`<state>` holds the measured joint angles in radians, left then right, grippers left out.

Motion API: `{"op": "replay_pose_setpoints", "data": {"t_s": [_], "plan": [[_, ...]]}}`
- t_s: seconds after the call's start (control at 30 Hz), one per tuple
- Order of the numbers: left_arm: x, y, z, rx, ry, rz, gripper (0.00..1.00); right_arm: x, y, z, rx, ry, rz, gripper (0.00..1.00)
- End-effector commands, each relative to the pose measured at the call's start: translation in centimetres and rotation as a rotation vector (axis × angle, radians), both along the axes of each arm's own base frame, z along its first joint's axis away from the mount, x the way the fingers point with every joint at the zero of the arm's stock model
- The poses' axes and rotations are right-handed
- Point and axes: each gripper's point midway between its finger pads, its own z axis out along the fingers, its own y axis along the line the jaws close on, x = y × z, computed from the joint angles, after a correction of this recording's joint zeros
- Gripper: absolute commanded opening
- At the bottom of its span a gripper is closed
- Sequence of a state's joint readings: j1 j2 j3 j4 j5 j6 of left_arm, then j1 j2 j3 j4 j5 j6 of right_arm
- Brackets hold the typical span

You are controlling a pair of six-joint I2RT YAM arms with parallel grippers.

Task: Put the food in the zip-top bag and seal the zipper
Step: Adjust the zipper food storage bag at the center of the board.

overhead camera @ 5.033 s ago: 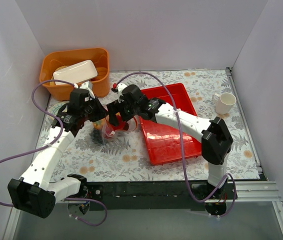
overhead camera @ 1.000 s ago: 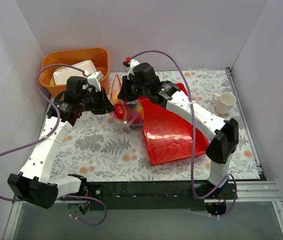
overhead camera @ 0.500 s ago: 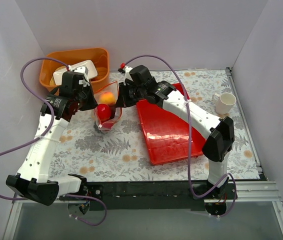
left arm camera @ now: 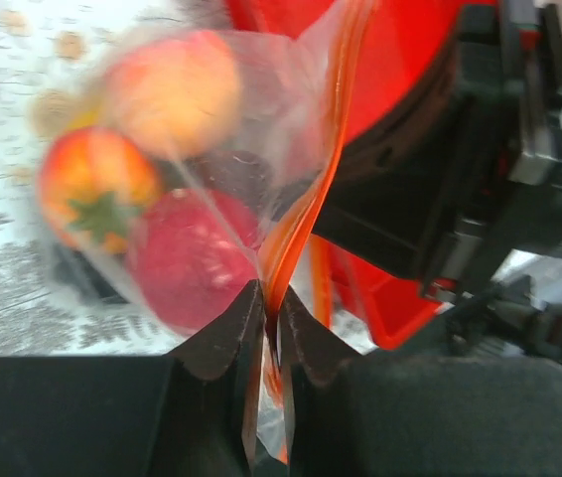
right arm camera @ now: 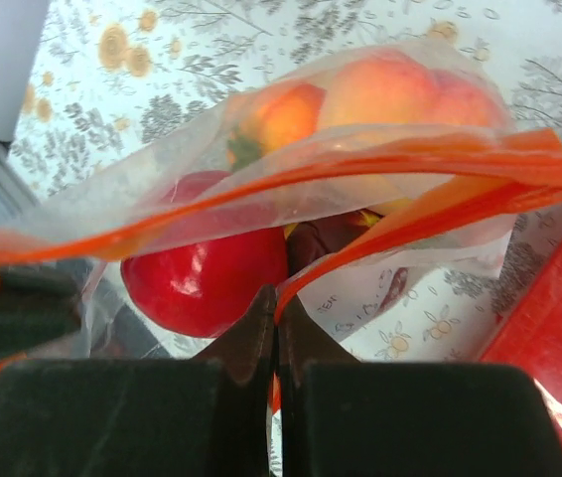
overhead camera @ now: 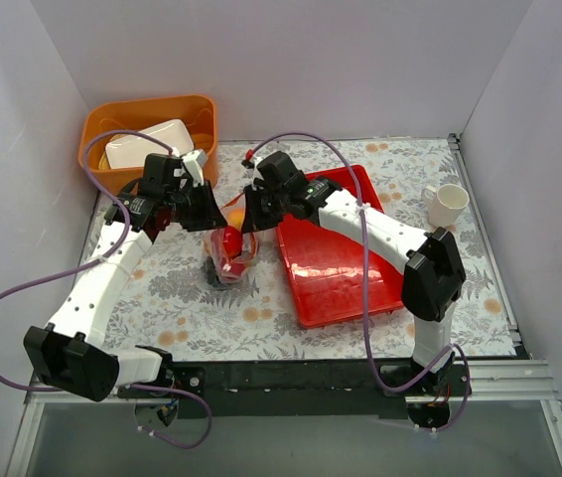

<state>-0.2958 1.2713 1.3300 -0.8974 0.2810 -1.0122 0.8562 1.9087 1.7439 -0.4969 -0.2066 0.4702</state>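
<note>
- The zip-top bag [overhead camera: 231, 253] hangs between your two tools. From above you cannot tell whether its bottom touches the worktop [overhead camera: 182, 298].
- The food [overhead camera: 229, 241] sits inside it, beyond the tool tips: a red ball [right arm camera: 202, 278], a peach-orange ball [right arm camera: 385, 89] and an orange fruit with a green top [left arm camera: 97, 189]. A dark piece behind the red ball is mostly hidden.
- The zipper [right arm camera: 360, 164] shows two orange strips standing apart ahead of the right tool.
- Your left tool [left arm camera: 269, 298] is narrow, pinching the zipper; that view is blurred.
- Your right tool [right arm camera: 276, 303] is pinched on the zipper's lower strip.
- The red tray [overhead camera: 336, 263] lies just beside the right tool, partly covered by its arm.
</note>
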Motion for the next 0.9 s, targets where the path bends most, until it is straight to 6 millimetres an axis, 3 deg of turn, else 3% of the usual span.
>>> {"op": "replay_pose_setpoints", "data": {"t_s": [0.0,0.1,0.17,0.27,0.3,0.4,0.47,0.53,0.57,0.67,0.7,0.73,0.8,0.87], "plan": [[-1.4,-3.5,2.7,-0.182,-0.058,-0.184,0.13,1.6,-1.7,4.0,0.052,-0.107,-0.108,0.01],[-1.7,-4.1,1.9,-0.209,-0.024,-0.225,0.23,1.7,-2.6,3.5,0.040,-0.106,-0.146,0.01],[-1.8,-4.0,0.9,-0.196,0.007,-0.218,0.25,1.9,-3.2,4.2,0.052,-0.125,-0.187,0.01],[-1.4,-3.4,0.2,-0.176,0.011,-0.150,0.35,1.7,-4.5,3.6,0.043,-0.126,-0.232,0.01],[-1.2,-3.2,0.5,-0.178,-0.003,-0.130,0.35,2.2,-5.2,3.3,0.030,-0.130,-0.270,0.01],[-0.5,-2.8,2.7,-0.219,-0.089,-0.045,0.53,2.2,-6.5,1.7,0.004,-0.100,-0.303,0.01],[-0.6,-2.1,4.4,-0.249,-0.137,0.033,0.54,1.9,-7.2,0.6,-0.015,-0.084,-0.311,0.01],[-0.5,-1.1,5.1,-0.259,-0.165,0.114,0.66,2.0,-7.7,0.2,-0.015,-0.078,-0.322,0.01],[-1.0,-0.8,6.0,-0.275,-0.191,0.134,0.70,1.9,-7.9,-0.3,-0.022,-0.071,-0.321,0.01],[-2.2,0.1,6.3,-0.317,-0.176,0.221,0.72,1.7,-8.1,-0.6,-0.026,-0.065,-0.326,0.01],[-2.7,0.1,6.1,-0.346,-0.149,0.251,0.72,1.8,-8.2,-0.6,-0.025,-0.067,-0.329,0.01],[-3.1,0.1,4.6,-0.355,-0.107,0.270,0.73,1.8,-8.3,-0.5,-0.022,-0.070,-0.332,0.01],[-4.7,-0.1,4.7,-0.424,-0.096,0.275,0.73,1.8,-8.6,-0.7,-0.027,-0.072,-0.337,0.01],[-5.8,-0.5,2.7,-0.495,-0.021,0.305,0.73,1.8,-8.9,-0.6,-0.030,-0.080,-0.349,0.01]]}}
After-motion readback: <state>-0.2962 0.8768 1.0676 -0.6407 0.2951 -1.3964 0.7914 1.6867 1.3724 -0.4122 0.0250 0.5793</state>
